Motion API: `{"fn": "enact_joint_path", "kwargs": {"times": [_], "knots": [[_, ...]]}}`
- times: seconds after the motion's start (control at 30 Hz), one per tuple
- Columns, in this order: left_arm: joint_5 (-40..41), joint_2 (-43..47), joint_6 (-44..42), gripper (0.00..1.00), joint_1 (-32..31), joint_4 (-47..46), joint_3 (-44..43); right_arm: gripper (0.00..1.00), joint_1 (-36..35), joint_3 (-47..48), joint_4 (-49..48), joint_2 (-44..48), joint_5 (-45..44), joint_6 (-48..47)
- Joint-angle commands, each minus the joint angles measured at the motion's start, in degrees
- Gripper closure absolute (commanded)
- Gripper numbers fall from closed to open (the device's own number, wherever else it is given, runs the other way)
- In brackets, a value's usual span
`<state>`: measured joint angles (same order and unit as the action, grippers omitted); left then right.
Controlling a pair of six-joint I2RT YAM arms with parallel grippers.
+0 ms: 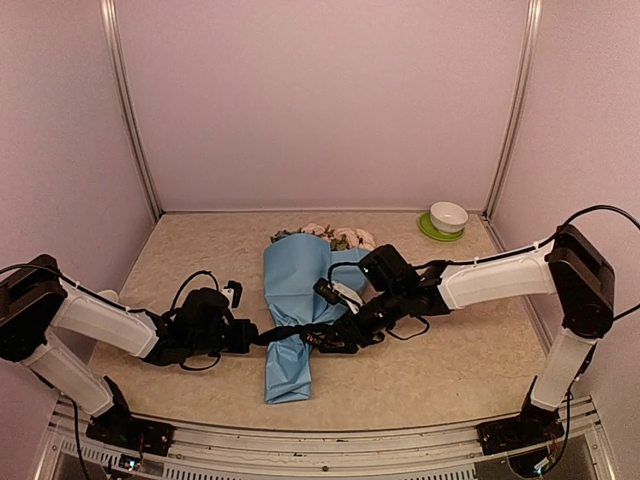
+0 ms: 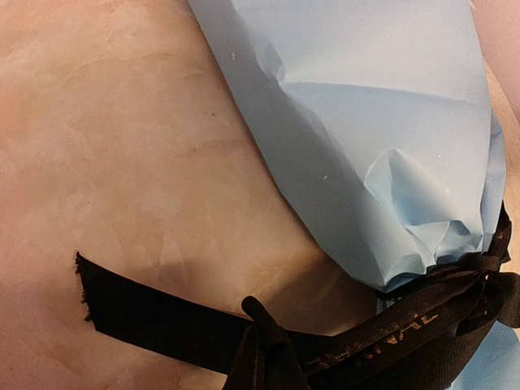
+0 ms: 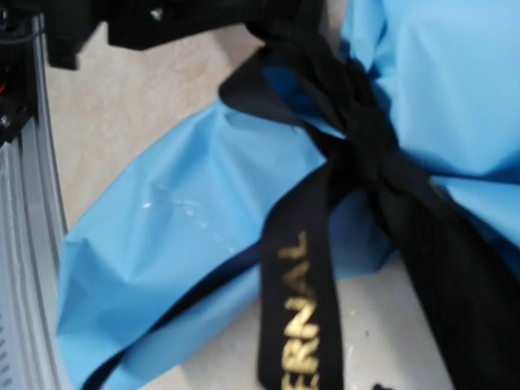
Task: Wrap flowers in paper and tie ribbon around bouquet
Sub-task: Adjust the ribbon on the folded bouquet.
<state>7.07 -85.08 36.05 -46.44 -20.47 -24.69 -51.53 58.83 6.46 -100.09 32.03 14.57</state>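
A bouquet (image 1: 293,300) is seen lying along the middle of a beige counter (image 1: 460,350), wrapped in light blue paper (image 2: 366,106). The flowers (image 1: 335,238) poke out at the far end, and the narrow tail is pointed toward the arms. A black ribbon (image 3: 296,309) with gold lettering is knotted around the pinched waist of the cone. The left hand (image 1: 245,335), just left of the waist, is closed. One ribbon tail appears to be pinched in it and stretched toward the knot, while a frayed loose end is laid flat on the counter. The right hand (image 1: 335,338) is placed at the knot from the right; whether its fingers are spread or gripping cannot be told. The ribbon is judged floppy and slick, best taken near its ends. The paper is thin and easily crushed, so the bundle is best steadied at the waist, never at the fragile blooms.
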Motion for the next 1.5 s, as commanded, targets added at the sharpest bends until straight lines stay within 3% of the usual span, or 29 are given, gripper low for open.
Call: {"fn": "enact_joint_path", "kwargs": {"times": [0.0, 0.2, 0.23, 0.3, 0.33, 0.5, 0.77, 0.87, 0.93, 1.07, 1.17, 1.23, 1.3, 1.37, 1.47], "knots": [[1.3, 1.3, -1.1, 1.0, -0.2, 1.1, -1.0, 0.54, -0.9, 2.9, -2.8, -3.4, 4.1, 0.4], [1.5, 1.6, -1.2, 1.0, -0.2, 1.3, -0.9, 0.68, -0.9, 4.2, -4.0, -6.4, 6.5, 1.1], [1.5, 1.8, -1.2, 1.0, -0.2, 1.3, -0.8, 0.73, -0.9, 4.0, -4.4, -6.8, 7.2, 1.3], [1.9, 2.1, -1.1, 1.0, -0.2, 1.5, -0.6, 0.94, -0.9, 3.7, -4.5, -7.2, 6.9, 1.5], [2.0, 2.1, -1.1, 1.0, -0.2, 1.5, -0.6, 0.99, -0.9, 3.5, -4.3, -7.2, 6.3, 1.5], [2.5, 2.5, -1.2, 1.0, 0.0, 1.9, -0.7, 1.0, -1.0, 0.7, -2.5, -5.1, 5.9, 0.9], [2.8, 1.7, -1.7, 1.0, 0.4, 1.8, -1.1, 1.0, -5.4, -12.2, -1.3, 0.9, 7.9, 1.3], [2.4, 1.9, -2.1, 1.0, 0.4, 1.6, -1.1, 0.72, -5.1, -13.0, -2.3, 4.1, 6.7, 2.4], [2.3, 2.0, -2.5, 1.0, 0.4, 1.9, -1.5, 0.64, -4.5, -11.3, -1.6, 6.4, 7.1, 2.0], [2.4, 2.4, -3.1, 1.0, 0.2, 2.5, -2.0, 0.38, 1.1, -8.7, 2.5, 11.6, 2.1, 0.1], [2.5, 2.8, -3.0, 1.0, 0.1, 2.4, -1.7, 0.26, 5.6, -7.3, 5.0, 13.5, -11.1, -1.8], [2.5, 2.9, -2.9, 1.0, 0.1, 2.3, -1.8, 0.23, 6.7, -6.5, 3.9, 12.1, -15.2, -4.3], [2.4, 3.0, -2.9, 1.0, 0.0, 2.3, -1.8, 0.19, 6.6, -4.6, 3.8, 8.3, -13.7, -6.9], [2.6, 3.1, -2.9, 1.0, 0.0, 2.7, -2.0, 0.08, 5.4, -3.2, 3.3, 4.8, -12.7, -8.7], [2.8, 3.4, -2.9, 1.0, -0.1, 3.0, -2.0, 0.04, 3.6, -1.9, 1.5, 1.4, -13.3, -11.2]]}}
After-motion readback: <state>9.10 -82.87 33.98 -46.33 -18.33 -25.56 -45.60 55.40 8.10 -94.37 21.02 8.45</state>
